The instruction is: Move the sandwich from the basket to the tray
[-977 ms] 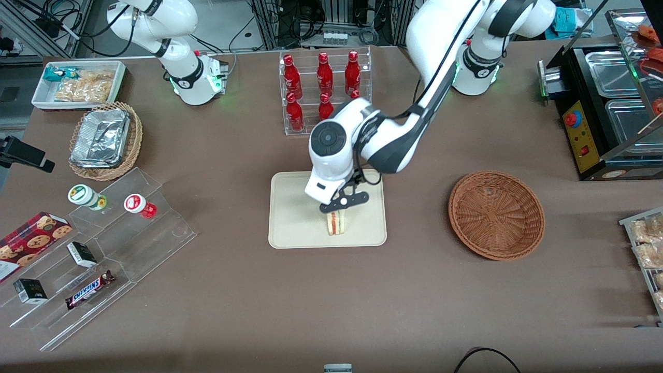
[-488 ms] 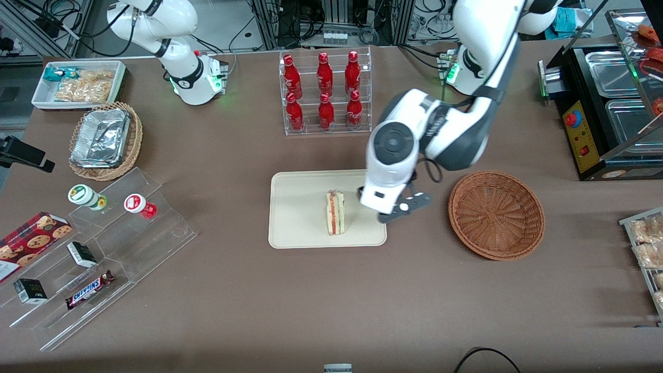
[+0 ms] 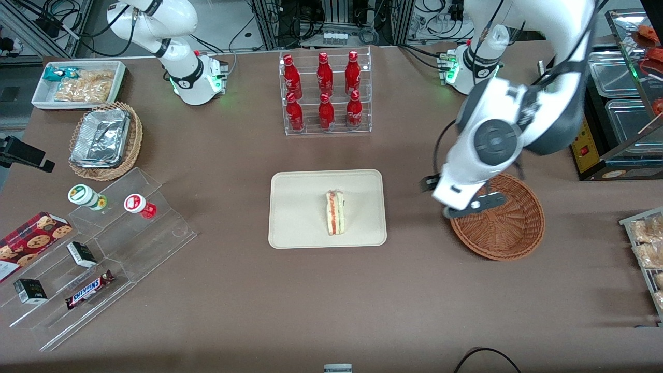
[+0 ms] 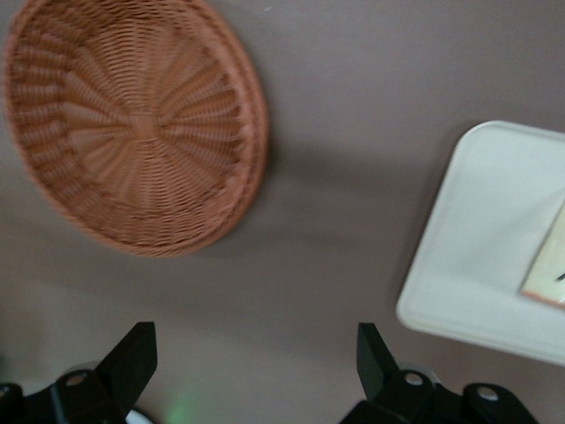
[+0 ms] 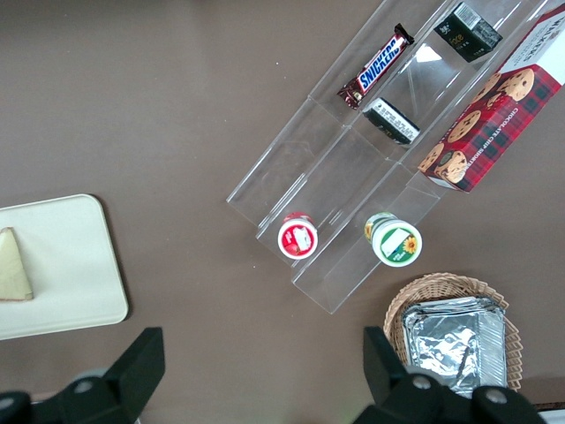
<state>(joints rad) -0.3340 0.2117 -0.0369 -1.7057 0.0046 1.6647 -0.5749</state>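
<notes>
The sandwich (image 3: 335,212), a pale wedge with a red and green filling stripe, stands on its edge on the cream tray (image 3: 295,228) in the middle of the table. The reddish-brown wicker basket (image 3: 505,228) sits empty toward the working arm's end. My left gripper (image 3: 456,199) hangs open and empty above the basket's rim, on the side nearest the tray. In the left wrist view the basket (image 4: 132,124), the tray's corner (image 4: 477,238) and a bit of the sandwich (image 4: 547,269) show, with bare table between my open fingers (image 4: 132,358).
A clear rack of red bottles (image 3: 325,93) stands farther from the camera than the tray. A black food warmer (image 3: 606,103) and a snack bin (image 3: 647,243) lie at the working arm's end. Clear steps with snacks (image 3: 103,248) and a tan foil-container basket (image 3: 105,140) lie toward the parked arm's end.
My gripper rose from over the sandwich on the tray and swung sideways from the tray to above the basket's rim. The sandwich stays on the tray.
</notes>
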